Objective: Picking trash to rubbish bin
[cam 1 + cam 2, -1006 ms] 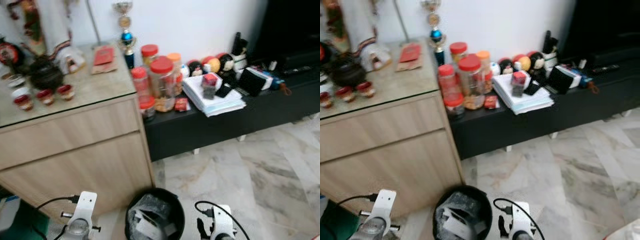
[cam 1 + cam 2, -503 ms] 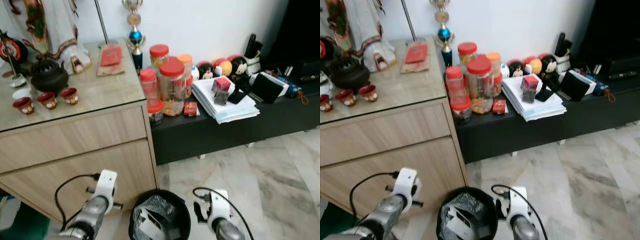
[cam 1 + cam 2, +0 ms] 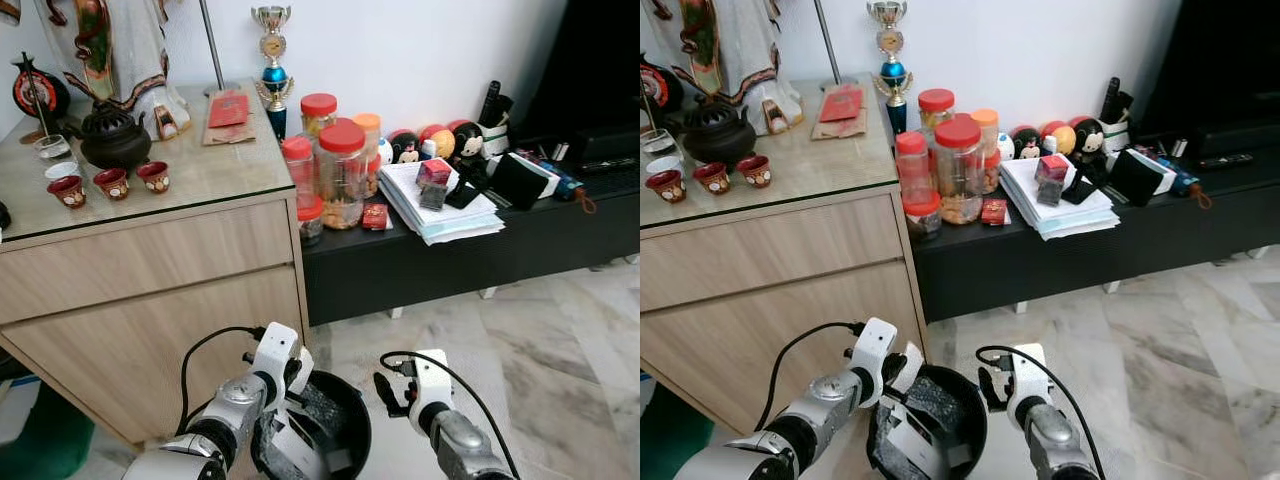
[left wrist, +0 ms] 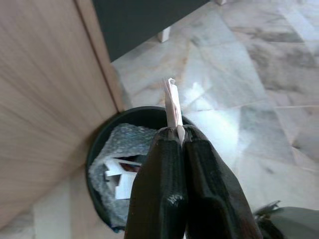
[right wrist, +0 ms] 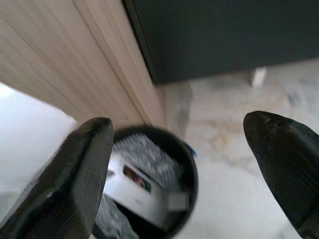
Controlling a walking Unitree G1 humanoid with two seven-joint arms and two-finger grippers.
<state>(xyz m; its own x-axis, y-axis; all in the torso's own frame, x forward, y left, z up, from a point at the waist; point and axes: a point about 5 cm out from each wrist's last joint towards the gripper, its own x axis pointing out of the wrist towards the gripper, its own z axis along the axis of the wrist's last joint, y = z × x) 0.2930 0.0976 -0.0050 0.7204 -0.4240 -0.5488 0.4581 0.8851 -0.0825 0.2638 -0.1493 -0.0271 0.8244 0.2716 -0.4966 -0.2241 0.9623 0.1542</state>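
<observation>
Our left pincer (image 4: 174, 134) pinches a paper scrap (image 4: 172, 102) over the bin (image 3: 345, 425); right pincer (image 5: 189, 164) spread beside it.

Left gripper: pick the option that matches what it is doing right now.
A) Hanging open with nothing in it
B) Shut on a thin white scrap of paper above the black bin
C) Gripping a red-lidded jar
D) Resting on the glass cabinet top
B: in the left wrist view the left gripper has its fingers pressed together on a white paper scrap, with the rubbish bin right below it.
</observation>
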